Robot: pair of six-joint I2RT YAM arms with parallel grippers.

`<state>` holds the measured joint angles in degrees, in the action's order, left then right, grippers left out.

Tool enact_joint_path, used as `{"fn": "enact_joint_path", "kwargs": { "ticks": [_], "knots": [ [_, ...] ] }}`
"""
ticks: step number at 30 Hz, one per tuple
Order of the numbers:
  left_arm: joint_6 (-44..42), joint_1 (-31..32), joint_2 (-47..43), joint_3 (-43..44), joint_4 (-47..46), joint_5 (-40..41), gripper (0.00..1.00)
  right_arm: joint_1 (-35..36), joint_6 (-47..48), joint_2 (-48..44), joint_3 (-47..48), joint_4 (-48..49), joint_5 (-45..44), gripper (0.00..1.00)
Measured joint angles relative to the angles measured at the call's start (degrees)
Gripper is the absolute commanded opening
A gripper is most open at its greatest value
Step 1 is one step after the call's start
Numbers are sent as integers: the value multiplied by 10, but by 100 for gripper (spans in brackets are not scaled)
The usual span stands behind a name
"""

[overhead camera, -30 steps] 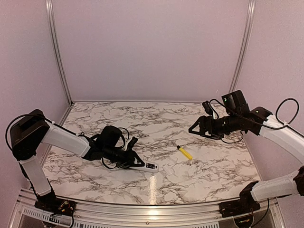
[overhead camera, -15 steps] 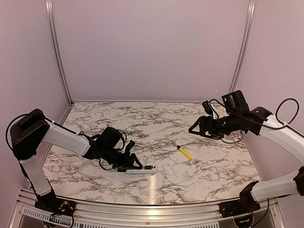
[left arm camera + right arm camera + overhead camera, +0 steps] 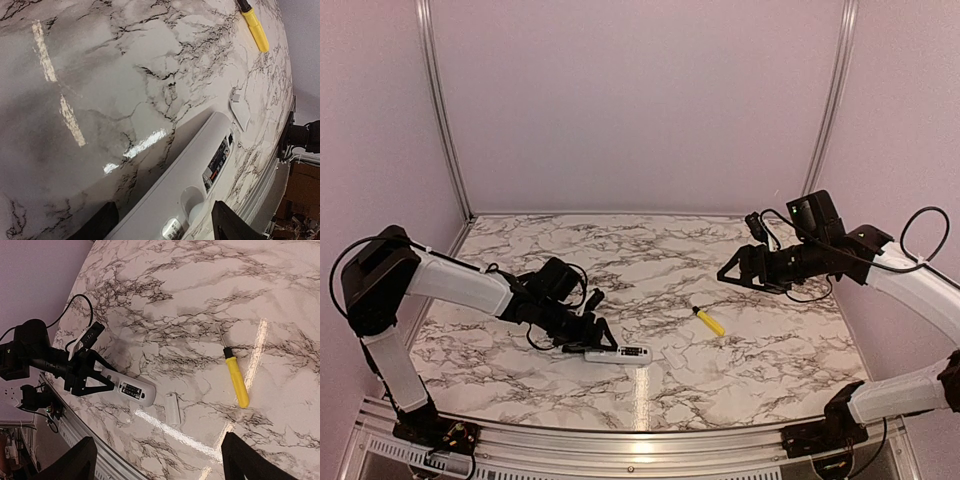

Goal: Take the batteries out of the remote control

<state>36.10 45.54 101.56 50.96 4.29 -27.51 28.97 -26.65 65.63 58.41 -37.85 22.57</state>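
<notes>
The left end effector (image 3: pixel 603 344) was opening around the remote control (image 3: pixel 630 353), which lay on the surface (image 3: pixel 650 250) close to its near edge. The right end effector (image 3: pixel 728 272) hung near the right edge, fingers apart.

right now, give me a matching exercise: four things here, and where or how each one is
1 remote control
2 screwdriver
3 white cover piece
4 right gripper

a open, raised off the table
b yellow handle, lying alone
c between the left gripper's fingers
d flat beside the remote control's free end

Pairs: 1-c, 2-b, 3-d, 4-a
</notes>
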Motion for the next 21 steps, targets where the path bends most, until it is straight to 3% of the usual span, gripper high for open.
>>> {"fn": "enact_joint_path", "kwargs": {
  "ticks": [12, 21],
  "knots": [
    [-70, -9, 0, 50, 108, 60, 84, 0, 8, 2, 0, -7, -2, 85],
    [-99, -10, 0, 76, 172, 137, 88, 0, 25, 24, 0, -13, -12, 85]
  ]
}}
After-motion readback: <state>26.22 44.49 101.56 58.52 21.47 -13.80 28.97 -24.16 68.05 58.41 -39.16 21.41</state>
